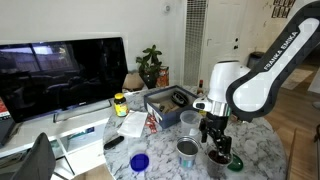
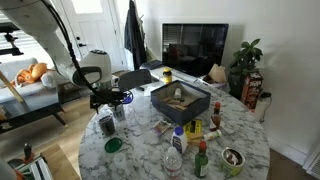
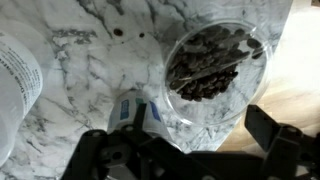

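In the wrist view my gripper (image 3: pixel 180 138) is open, and nothing sits between its black fingers (image 3: pixel 272 130). Just beyond the fingertips stands a clear glass cup (image 3: pixel 215 60) with dark brown bits in it, on the marble table (image 3: pixel 90 50). A small blue-and-white item (image 3: pixel 130 110) lies beside the cup, close to the other finger. In both exterior views the gripper (image 1: pixel 213 130) (image 2: pixel 110 98) hangs pointing down over the glass cup (image 1: pixel 218 155) (image 2: pixel 106 124) near the table's edge, apart from it.
A metal can (image 1: pixel 187 152), a second glass (image 1: pixel 188 122), a blue lid (image 1: pixel 139 161) and a green item (image 1: pixel 235 165) stand near the gripper. A dark box (image 2: pixel 180 100), bottles (image 2: pixel 177 150) and a green lid (image 2: pixel 113 146) crowd the table. A white labelled container (image 3: pixel 15 80) shows at the wrist view's left.
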You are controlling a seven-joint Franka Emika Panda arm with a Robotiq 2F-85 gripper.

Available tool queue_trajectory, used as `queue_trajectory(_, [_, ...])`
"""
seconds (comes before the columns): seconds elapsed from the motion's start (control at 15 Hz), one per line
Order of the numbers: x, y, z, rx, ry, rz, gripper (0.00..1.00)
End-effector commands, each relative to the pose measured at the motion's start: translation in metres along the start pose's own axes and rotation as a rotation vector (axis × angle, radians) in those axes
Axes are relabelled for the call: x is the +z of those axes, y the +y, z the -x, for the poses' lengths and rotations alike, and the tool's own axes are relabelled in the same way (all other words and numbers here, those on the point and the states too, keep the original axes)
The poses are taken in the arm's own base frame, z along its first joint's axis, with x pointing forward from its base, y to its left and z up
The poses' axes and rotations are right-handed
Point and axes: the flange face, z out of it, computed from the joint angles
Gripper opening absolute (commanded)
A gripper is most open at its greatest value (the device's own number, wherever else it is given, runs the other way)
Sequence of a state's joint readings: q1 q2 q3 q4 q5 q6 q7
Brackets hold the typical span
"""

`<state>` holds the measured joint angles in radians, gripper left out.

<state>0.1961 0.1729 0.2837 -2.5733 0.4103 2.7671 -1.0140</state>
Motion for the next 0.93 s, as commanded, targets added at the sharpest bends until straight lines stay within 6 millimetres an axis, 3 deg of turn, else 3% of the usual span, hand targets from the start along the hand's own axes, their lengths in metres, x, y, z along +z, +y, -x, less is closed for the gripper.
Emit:
queue_trajectory(0.0, [0.0061, 0.0016, -0.0004, -0.022, 0.011, 0.011, 1.0])
queue_trajectory(0.07, [0.0072, 0.0019, 0.0003, -0.023, 0.008, 0.01, 1.0])
queue_trajectory(0.2, [0.0087, 0.0026, 0.0021, -0.016, 0.003, 0.018, 0.84])
queue_trajectory(0.27, [0.0091, 0.0034, 0.0026, -0.018, 0.001, 0.02, 0.65])
queue_trajectory(0.73, [0.012, 0.006, 0.0033, -0.034, -0.005, 0.011, 0.11])
queue_trajectory(0.87, [0.0117, 0.0065, 0.003, -0.037, -0.004, 0.009, 0.0])
